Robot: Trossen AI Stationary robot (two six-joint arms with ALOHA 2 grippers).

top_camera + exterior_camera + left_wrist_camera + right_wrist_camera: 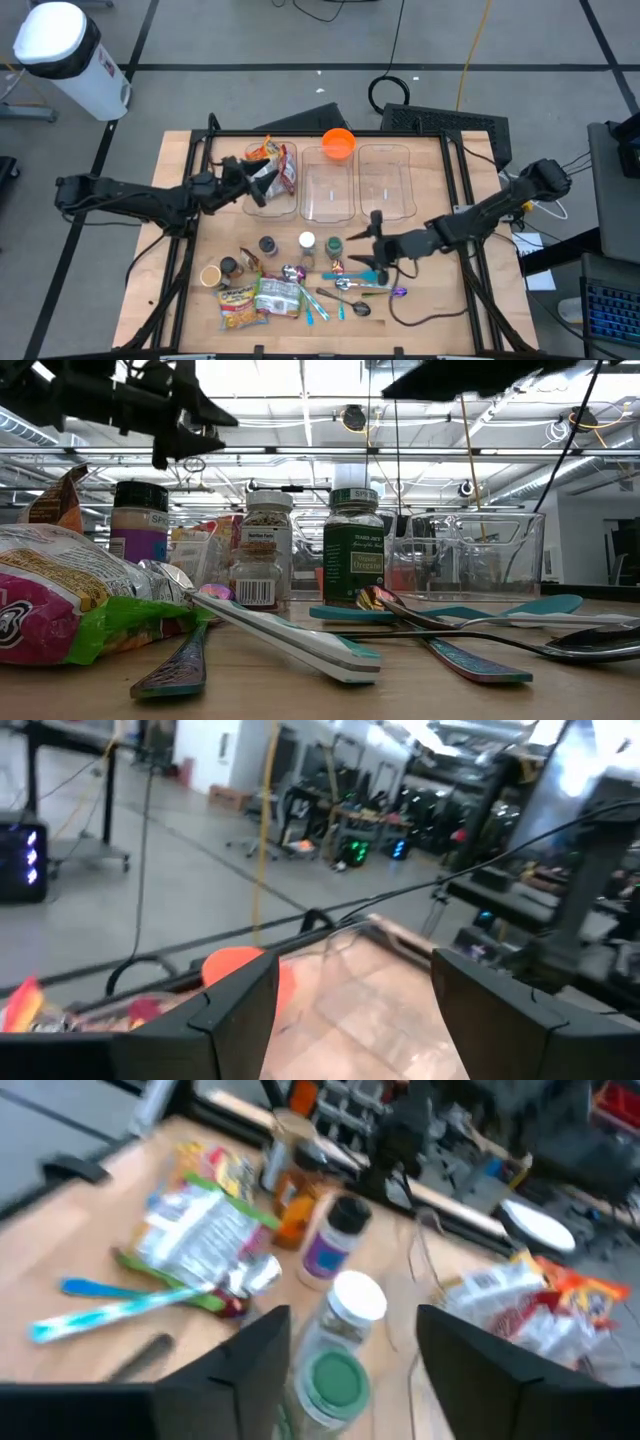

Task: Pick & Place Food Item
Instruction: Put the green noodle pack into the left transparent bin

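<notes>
Nearest the table's front edge lay the snack bags, with spoons and other cutlery scattered just beside them. Behind those stood a row of spice jars: a white-lidded jar and a green-lidded jar side by side.

The right gripper hung just beside the green-lidded jar, fingers spread wide with nothing between them; in its wrist view the green lid sat low between the two fingers. This looked like an approach to that jar. Risk: the white-lidded jar stood about half a jar's width from it, so one finger coming down could land on the neighbour, tip it, or wedge both. A toppled jar would likely roll into the cutlery.

Farther back, the left gripper hovered over the leftmost of three clear bins, fingers open and empty. A food packet rested in that bin, partly against its wall. Risk: the packet appeared to lean on the rim and could slide out if the fingers brushed it while pulling away.

The orange bowl sat at the far rim of the middle bin, within reach of a careless sweep of either arm.
</notes>
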